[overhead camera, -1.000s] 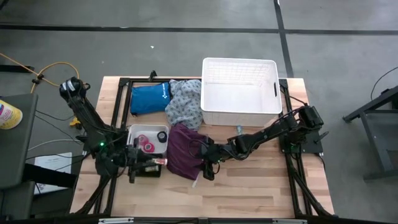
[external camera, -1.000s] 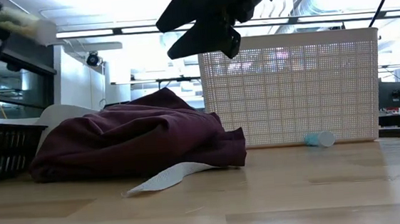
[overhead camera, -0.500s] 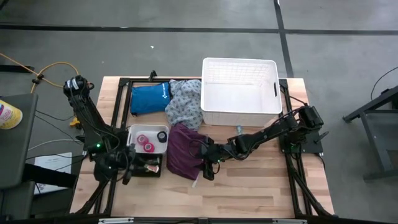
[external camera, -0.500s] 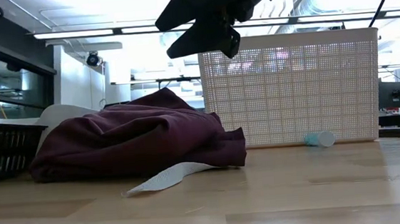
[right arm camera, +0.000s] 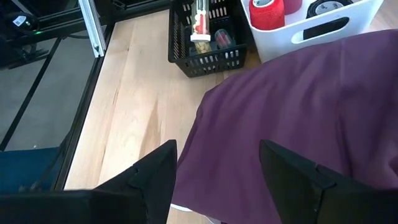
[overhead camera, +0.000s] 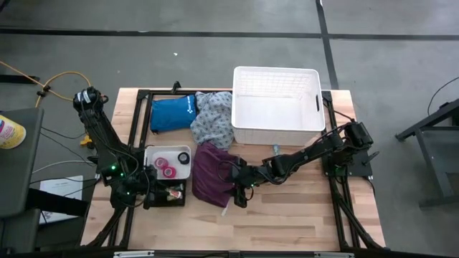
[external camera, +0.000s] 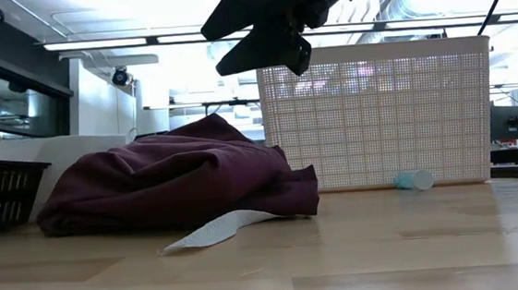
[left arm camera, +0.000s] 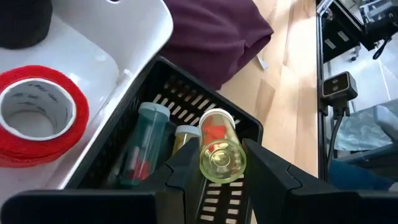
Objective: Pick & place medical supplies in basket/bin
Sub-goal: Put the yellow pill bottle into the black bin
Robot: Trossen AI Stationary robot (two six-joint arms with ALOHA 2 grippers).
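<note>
Wooden tabletop [overhead camera: 287,215] carries everything. At its near left edge the left gripper [left arm camera: 214,177] clamps a clear vial [left arm camera: 217,152] over the black mesh crate [left arm camera: 245,127], where more vials [left arm camera: 143,146] lie. Beside it, the right gripper [right arm camera: 217,168] hangs above the maroon garment [right arm camera: 292,118], fingers spread and holding nothing. Farther back stand the white tray [overhead camera: 154,154] with pink rolls [overhead camera: 166,166], then the lattice basket [overhead camera: 276,100].

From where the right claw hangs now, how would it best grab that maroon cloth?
Pinch the raised fold along the top of the maroon cloth, coming straight down. It lies in a soft heap with a high ridge, and the right gripper hovers open just above it. The low edges lie flat on the table, so they look harder to catch.
</note>
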